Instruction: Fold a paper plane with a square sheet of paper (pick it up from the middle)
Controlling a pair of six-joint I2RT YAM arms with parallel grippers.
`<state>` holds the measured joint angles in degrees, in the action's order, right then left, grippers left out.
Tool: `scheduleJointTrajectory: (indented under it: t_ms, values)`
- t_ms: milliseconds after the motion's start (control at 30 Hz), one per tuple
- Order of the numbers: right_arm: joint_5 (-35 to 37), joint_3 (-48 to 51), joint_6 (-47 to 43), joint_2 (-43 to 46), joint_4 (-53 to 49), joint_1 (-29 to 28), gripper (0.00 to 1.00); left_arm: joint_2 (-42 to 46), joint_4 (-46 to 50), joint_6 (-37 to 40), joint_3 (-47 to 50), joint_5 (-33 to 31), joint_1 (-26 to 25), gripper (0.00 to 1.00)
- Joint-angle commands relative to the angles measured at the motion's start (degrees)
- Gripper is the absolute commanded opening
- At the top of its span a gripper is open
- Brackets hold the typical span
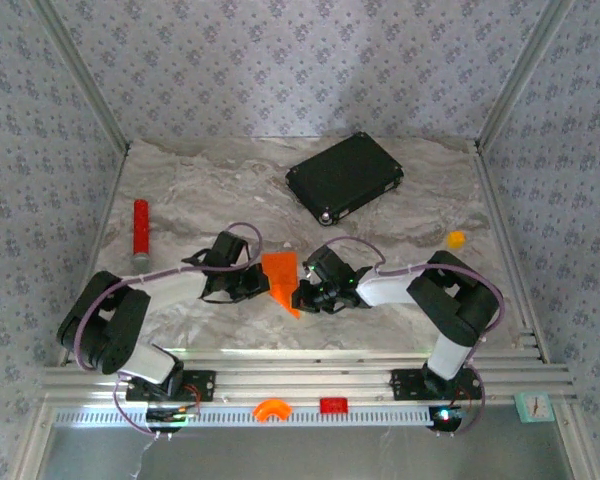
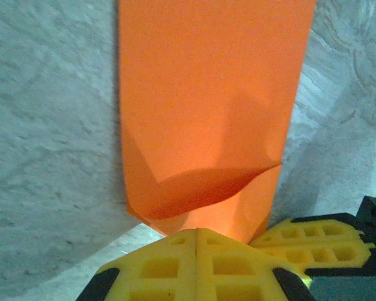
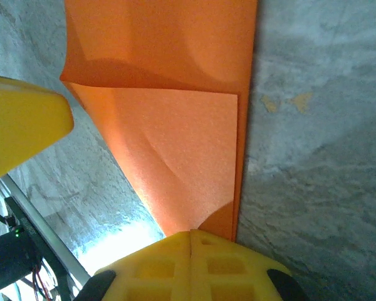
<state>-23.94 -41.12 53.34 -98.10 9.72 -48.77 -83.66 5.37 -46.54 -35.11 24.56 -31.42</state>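
- The paper plane (image 1: 279, 270), a partly folded piece of bright orange paper, wide at its far end and narrowing to a point toward the arms, sat between the two grippers near the middle front of the marble-patterned table (image 1: 200, 190).
- The left gripper (image 1: 254, 285) reached in from the left side of the paper. In the left wrist view its yellow fingers (image 2: 156, 266) were pressed together, with the paper's near edge pinched in the seam between them.
- The right gripper (image 1: 306, 297) met the paper from the opposite side. In the right wrist view its yellow fingers (image 3: 150, 269) were likewise closed tight on the narrow end of the orange paper.
- Seen from the wrists, the paper showed a diagonal flap folded over a flat layer and cast a shadow on itself. Whether its far end touched the table could not be told.
- A black flat case (image 1: 344, 177) lay tilted at the back of the table, well apart from the grippers.
- A red cylinder (image 1: 140, 228) lay near the left edge.
- A small orange-yellow lump (image 1: 456, 239) sat near the right edge.
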Motion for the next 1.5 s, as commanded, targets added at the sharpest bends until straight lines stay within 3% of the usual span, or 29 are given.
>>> scheduleJointTrajectory:
  t_ms: [0, 500, 1467]
  values:
    - [2.1, 1.1, -0.6, -0.2, -6.8, 0.0, 0.05, 1.9, -0.2, -0.5, -0.8, -1.0, -1.4, 0.01]
    - [2.1, 0.2, -0.9, -0.3, -7.7, 0.0, 0.05, 5.0, -0.8, -0.2, -0.6, -3.4, -3.7, 0.14]
    - [2.1, 0.0, -1.0, -0.9, -7.3, -0.2, 0.05, 2.2, -2.8, -0.4, -1.1, -1.4, -5.1, 0.12]
